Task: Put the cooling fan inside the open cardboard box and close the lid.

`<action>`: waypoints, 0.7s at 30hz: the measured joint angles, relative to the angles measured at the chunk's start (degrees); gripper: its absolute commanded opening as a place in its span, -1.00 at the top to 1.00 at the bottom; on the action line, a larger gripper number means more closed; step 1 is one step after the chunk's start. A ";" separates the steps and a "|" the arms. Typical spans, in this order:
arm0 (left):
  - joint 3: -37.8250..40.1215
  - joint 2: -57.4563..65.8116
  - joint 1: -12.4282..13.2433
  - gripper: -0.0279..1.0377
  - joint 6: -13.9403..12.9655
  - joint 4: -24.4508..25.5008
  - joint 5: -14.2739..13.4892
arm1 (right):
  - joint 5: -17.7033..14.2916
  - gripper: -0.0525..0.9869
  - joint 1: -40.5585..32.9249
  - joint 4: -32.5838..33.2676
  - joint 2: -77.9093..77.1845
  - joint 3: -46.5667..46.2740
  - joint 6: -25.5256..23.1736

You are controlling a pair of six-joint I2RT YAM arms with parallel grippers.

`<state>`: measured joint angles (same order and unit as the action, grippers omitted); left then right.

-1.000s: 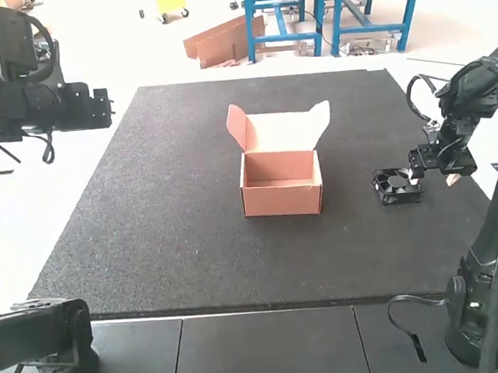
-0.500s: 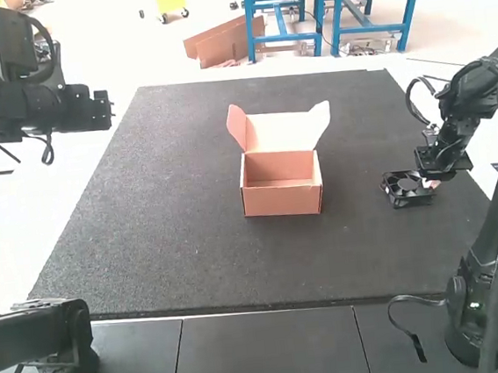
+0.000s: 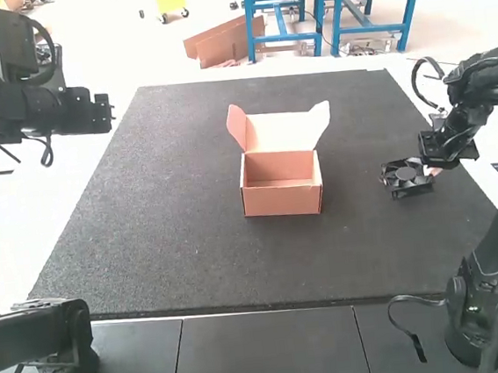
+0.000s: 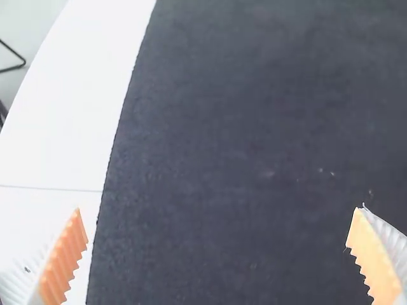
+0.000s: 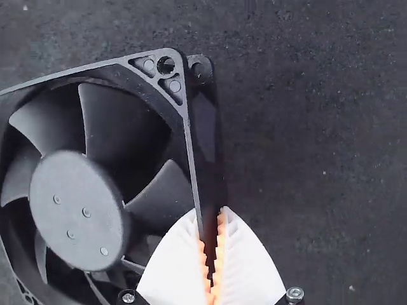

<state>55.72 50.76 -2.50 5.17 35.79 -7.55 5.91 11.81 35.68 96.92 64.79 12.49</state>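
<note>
The black cooling fan (image 3: 407, 176) hangs tilted just above the dark mat, to the right of the open cardboard box (image 3: 281, 182). My right gripper (image 3: 432, 165) is shut on the fan's frame edge; up close its white ribbed fingers (image 5: 184, 267) pinch the thin rim of the fan (image 5: 95, 190). The box stands mid-mat with its lid flap raised at the back. My left gripper (image 3: 101, 111) is at the mat's far left edge, wide open, with its orange pads (image 4: 63, 260) over the mat border and nothing between them.
The black mat (image 3: 181, 211) covers most of the white table (image 3: 23, 217). The right arm's base (image 3: 485, 305) stands at the front right, and the left arm's base (image 3: 43, 343) at the front left. Bare mat lies between fan and box.
The right gripper closed on the fan and raised it slightly, tilting it and shifting it a little to the right. The left arm stayed put.
</note>
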 measured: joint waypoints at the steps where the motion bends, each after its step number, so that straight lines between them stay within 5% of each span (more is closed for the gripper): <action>1: -0.42 -0.20 -0.50 -0.87 0.00 0.07 0.04 | 0.55 0.91 -0.48 0.79 -2.27 -0.07 -1.11; 8: -3.72 -2.08 -3.82 -0.87 0.00 -0.50 0.02 | 2.34 0.91 -5.01 2.47 -17.55 -2.91 -13.05; 21: -5.40 -6.25 -4.26 -0.87 -0.44 0.11 0.07 | 3.80 0.91 -21.97 14.19 -27.04 -3.15 -34.34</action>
<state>50.33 44.51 -6.76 4.73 35.90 -7.49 9.72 -10.15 49.87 69.89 61.65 -21.85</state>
